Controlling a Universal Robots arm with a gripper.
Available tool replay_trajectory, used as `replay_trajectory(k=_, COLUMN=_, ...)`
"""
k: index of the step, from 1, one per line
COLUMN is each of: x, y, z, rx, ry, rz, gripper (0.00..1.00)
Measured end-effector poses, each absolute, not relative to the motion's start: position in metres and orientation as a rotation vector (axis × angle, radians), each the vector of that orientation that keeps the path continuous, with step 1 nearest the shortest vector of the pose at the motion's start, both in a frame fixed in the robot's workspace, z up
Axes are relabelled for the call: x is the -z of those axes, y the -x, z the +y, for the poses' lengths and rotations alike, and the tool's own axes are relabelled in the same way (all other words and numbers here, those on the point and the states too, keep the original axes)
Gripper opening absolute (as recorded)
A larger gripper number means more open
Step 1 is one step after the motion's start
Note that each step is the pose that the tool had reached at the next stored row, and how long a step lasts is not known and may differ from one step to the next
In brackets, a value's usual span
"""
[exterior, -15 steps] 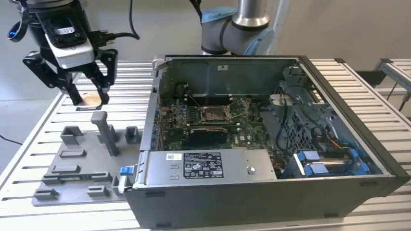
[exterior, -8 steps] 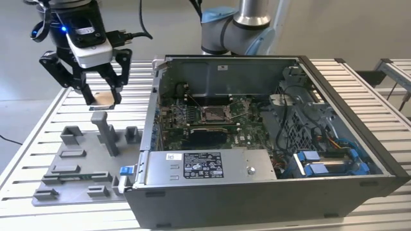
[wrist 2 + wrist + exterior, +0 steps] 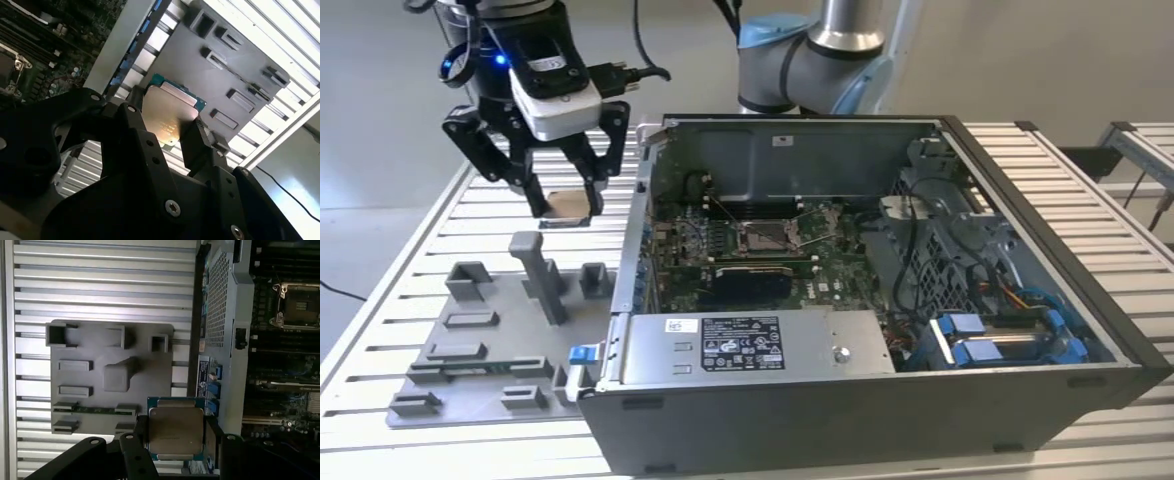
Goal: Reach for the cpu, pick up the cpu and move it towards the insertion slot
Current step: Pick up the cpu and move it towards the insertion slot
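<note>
above the grey tray [image 3: 474,345], the gripper [image 3: 567,208] pinches the cpu [image 3: 176,432] between its fingers [image 3: 192,147] (chip held flat). the insertion slot [image 3: 763,236] lies apart, inside the case [image 3: 854,420].

In the exterior view we see much of the cpu's broad face between the fingers of the pincer [image 3: 567,214]. In both wrist views those fingers cover part of its rim. The slot [image 3: 299,304] runs off the picture's edge in both wrist views, and the arm [image 3: 834,40] is cut off by the exterior view's upper edge.
</note>
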State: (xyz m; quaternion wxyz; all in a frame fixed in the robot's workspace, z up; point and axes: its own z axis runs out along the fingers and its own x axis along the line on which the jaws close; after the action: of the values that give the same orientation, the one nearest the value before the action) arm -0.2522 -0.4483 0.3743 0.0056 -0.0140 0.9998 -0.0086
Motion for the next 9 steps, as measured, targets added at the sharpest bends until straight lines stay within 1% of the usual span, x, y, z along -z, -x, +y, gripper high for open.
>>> replay_trajectory(k=9, x=-0.374, y=0.214, z=-0.448, rx=0.027, ry=0.044, rz=3.13, gripper=0.0)
